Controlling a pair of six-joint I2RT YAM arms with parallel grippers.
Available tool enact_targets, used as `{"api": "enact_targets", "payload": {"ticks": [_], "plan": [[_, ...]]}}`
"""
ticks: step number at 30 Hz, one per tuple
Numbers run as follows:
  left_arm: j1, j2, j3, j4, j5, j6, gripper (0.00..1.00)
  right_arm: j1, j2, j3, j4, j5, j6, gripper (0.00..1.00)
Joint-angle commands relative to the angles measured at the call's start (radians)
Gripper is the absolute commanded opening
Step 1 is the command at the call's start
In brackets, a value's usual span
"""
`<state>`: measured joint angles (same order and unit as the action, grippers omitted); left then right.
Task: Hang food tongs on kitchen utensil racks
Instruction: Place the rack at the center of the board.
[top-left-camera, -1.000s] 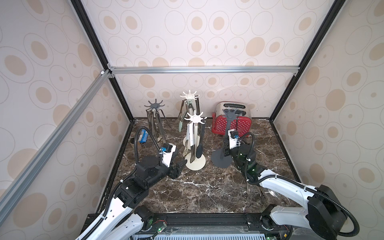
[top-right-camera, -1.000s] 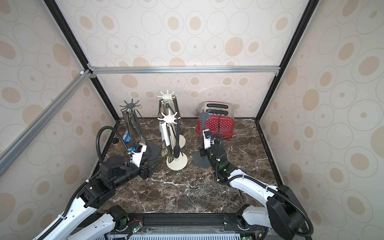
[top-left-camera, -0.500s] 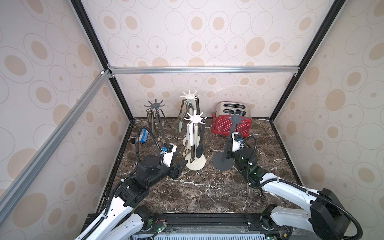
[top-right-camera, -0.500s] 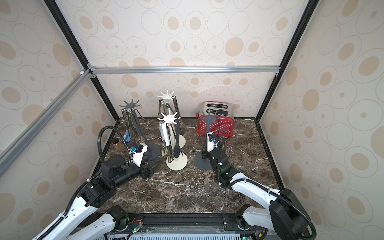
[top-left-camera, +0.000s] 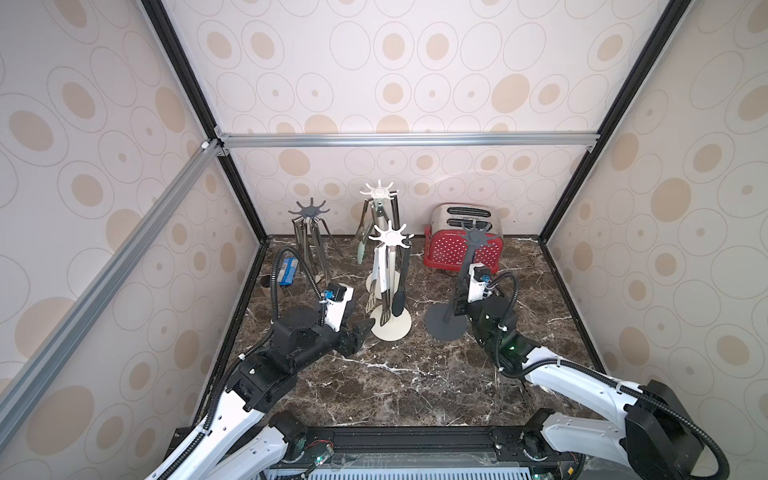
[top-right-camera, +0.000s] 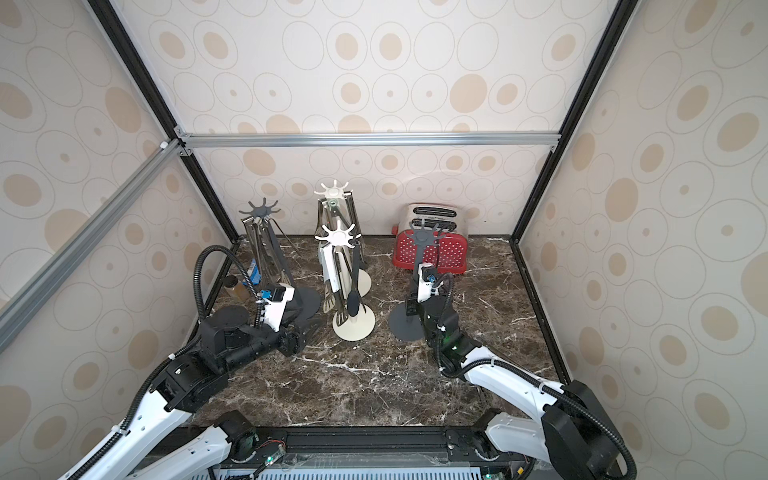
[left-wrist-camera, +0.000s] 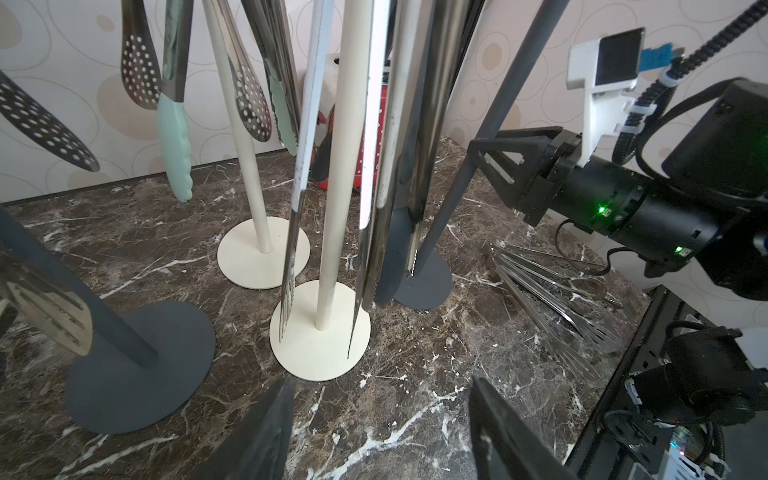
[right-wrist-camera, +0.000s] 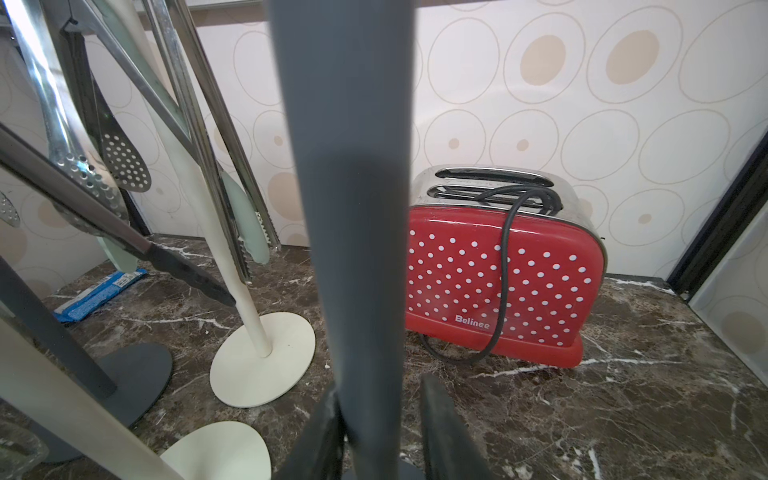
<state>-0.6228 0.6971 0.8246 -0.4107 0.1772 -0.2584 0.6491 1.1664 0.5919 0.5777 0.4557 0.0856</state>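
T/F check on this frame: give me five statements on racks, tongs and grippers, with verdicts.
1. The dark grey rack in front of the toaster carries no tongs. True.
2. The left gripper holds steel tongs. False: it is open and empty.
3. The right gripper has a finger on either side of that rack's pole. True.
4. Every pair of tongs is hung. False: a pile of steel tongs lies on the marble table.
5. The front cream rack is bare. False: hanging tongs are on it.
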Motion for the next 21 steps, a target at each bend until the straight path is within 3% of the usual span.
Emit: {"api": "enact_targets", "payload": {"ticks": [1,12,21], "plan": [[0.0,0.011,0.073,-0.054,0.004,-0.024,0.65,0.005,-0.026,0.028,0.004,0.034,0.006,0.37],[0.001,0.027,0.18,-0.133,0.044,-0.053,0.62,0.006,-0.103,0.05,-0.148,0.027,0.021,0.59],[-0.006,0.049,0.272,-0.186,0.091,-0.08,0.59,0.005,-0.243,0.104,-0.51,0.135,0.104,0.63]]}}
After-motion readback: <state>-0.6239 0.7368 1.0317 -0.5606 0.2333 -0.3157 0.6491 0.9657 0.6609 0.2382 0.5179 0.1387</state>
